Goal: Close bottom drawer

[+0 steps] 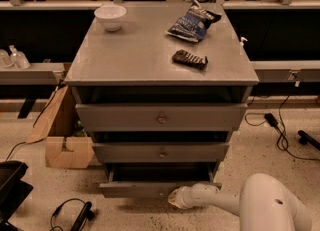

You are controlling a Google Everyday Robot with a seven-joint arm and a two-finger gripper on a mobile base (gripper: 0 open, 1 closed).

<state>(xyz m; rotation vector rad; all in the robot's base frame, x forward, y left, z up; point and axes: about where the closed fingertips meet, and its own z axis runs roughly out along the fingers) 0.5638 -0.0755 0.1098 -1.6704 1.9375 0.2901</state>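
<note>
The bottom drawer (131, 189) sits at 6 o'clock of the grey cabinet (145, 62), partly pulled out. The gripper (175, 198) is right at the drawer front, at 3 o'clock from its tiny knob (161, 193); whether it is spread or closed cannot be told. A cardboard box (64, 147) stands on the speckled floor (260, 157) at the cabinet's 9 o'clock. On top lie a white bowl (110, 16) and a blue bag (193, 23). The drawer front is slim, flat and grey.

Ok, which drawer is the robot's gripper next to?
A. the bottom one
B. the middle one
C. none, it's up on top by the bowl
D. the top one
A. The gripper sits low by the floor, right at the front of the bottom drawer, which stands partly open.
</note>
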